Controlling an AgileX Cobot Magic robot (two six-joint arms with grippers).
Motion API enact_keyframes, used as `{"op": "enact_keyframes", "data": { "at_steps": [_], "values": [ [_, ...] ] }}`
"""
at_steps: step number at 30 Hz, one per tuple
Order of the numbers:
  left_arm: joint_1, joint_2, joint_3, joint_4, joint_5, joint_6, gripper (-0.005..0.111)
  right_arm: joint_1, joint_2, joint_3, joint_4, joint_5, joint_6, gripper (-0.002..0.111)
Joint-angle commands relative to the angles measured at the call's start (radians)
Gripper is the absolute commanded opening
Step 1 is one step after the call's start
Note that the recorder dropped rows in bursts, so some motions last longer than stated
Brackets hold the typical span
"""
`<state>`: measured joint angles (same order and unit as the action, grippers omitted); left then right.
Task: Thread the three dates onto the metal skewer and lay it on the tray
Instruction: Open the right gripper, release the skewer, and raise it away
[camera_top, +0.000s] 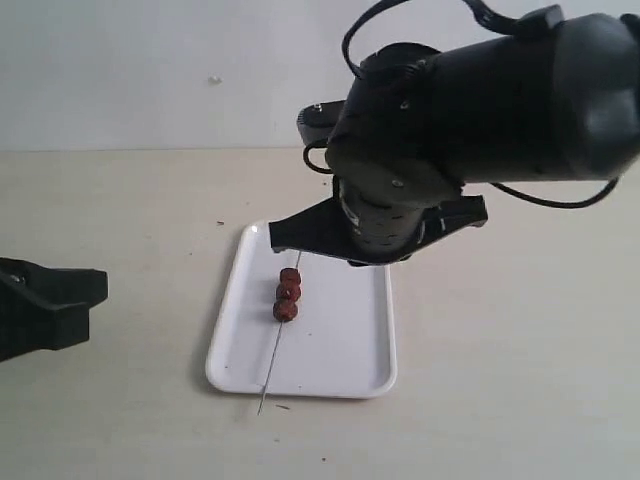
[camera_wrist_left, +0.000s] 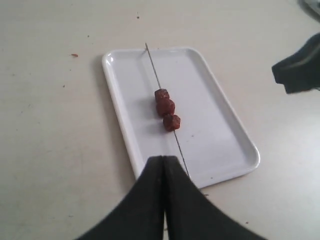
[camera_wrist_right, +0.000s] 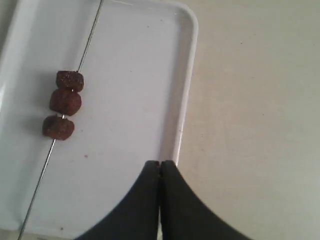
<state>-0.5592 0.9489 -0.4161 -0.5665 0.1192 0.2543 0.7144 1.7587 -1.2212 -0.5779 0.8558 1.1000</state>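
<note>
Item: metal skewer (camera_top: 272, 360), three dates (camera_top: 288, 293) threaded, lying lengthwise on the tray (camera_top: 345, 340), one tip past its rim; my right pincer (camera_wrist_right: 160, 163), shut and empty, hangs nearer, over the tray's other long rim; left pincer (camera_wrist_left: 164, 158) likewise shut, empty.

Tray (camera_top: 340, 340): flat, white, rectangular, rounded corners, low raised rim. It lay flat.

Metal skewer (camera_top: 273, 360): very thin, straight, dark grey. It lay lengthwise on the tray, left of the tray's centre line in the exterior view and slightly slanted to the long sides. One tip poked just past a short rim.

Three dates (camera_top: 288, 292): small, wrinkled, dark red-brown, alike in size. All three were threaded on the skewer in a tight row, touching or nearly so, resting on the tray floor. Bare rod showed on both sides of them.
</note>
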Motion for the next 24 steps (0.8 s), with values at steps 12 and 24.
{"op": "enact_keyframes", "data": {
  "at_steps": [12,24],
  "values": [
    [0.001,-0.435,0.006,0.038,0.215,-0.037,0.000,0.356,-0.697,0.428,-0.097,0.026,0.157,0.000],
    [0.001,-0.522,0.006,0.060,0.219,-0.026,0.000,0.356,-0.762,0.436,-0.045,0.023,0.157,0.000]
  ]
}}
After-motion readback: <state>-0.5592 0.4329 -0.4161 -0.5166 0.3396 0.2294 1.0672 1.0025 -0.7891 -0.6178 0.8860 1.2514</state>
